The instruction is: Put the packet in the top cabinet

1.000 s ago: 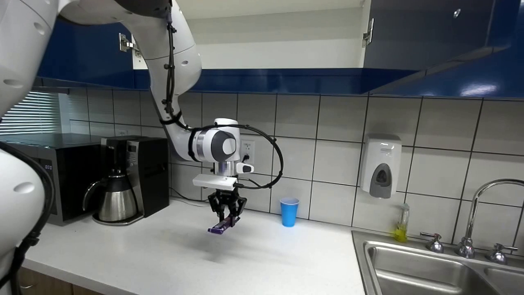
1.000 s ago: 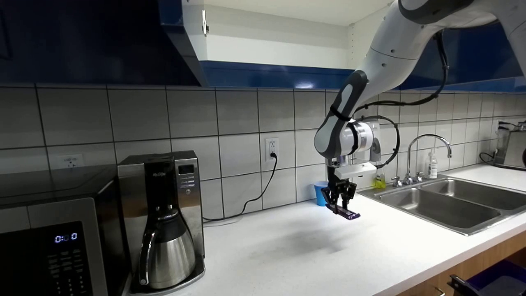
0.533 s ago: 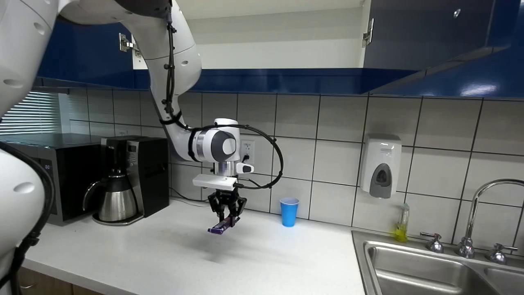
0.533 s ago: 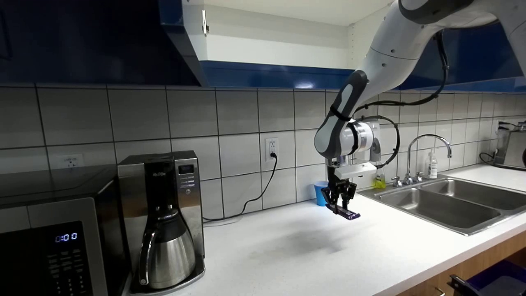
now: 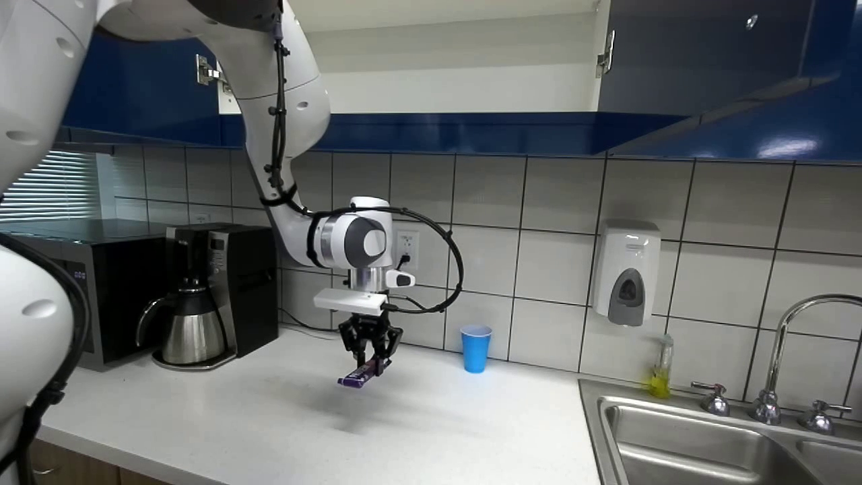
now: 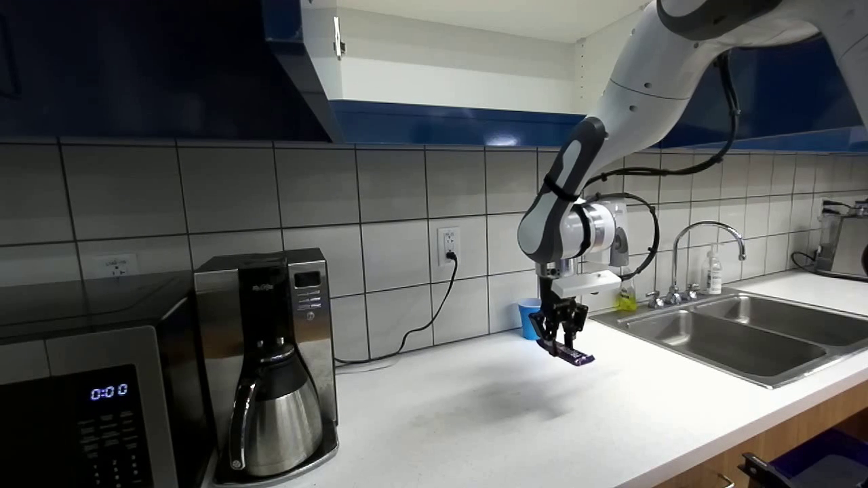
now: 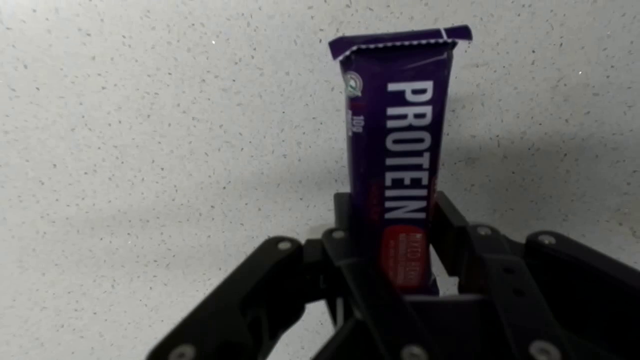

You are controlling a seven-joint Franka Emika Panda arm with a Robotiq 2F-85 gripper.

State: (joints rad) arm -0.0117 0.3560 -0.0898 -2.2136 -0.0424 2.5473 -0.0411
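Observation:
The packet is a dark purple PROTEIN bar wrapper point(image 7: 400, 135). My gripper point(image 7: 392, 217) is shut on its long sides near the lower end in the wrist view. The packet also shows in both exterior views point(image 5: 355, 377) point(image 6: 575, 355), held nearly flat in the gripper point(image 5: 370, 367) point(image 6: 563, 344) above the white counter, with a shadow below it. The top cabinet point(image 5: 458, 133) point(image 6: 461, 123) is up on the wall, higher than the gripper. Its blue doors stand open and its white interior shows. My arm hides part of its opening.
A blue cup point(image 5: 476, 350) stands on the counter by the wall near the gripper. A coffee maker point(image 6: 313, 339) and microwave point(image 6: 146, 379) stand at one end, a sink point(image 5: 599, 431) at the other. The open cabinet door point(image 5: 700, 60) juts outward. A soap dispenser point(image 5: 627, 269) hangs on the wall.
My gripper, with the packet in it, has shifted slightly left and down in an exterior view in the last half second. Nothing else has visibly moved.

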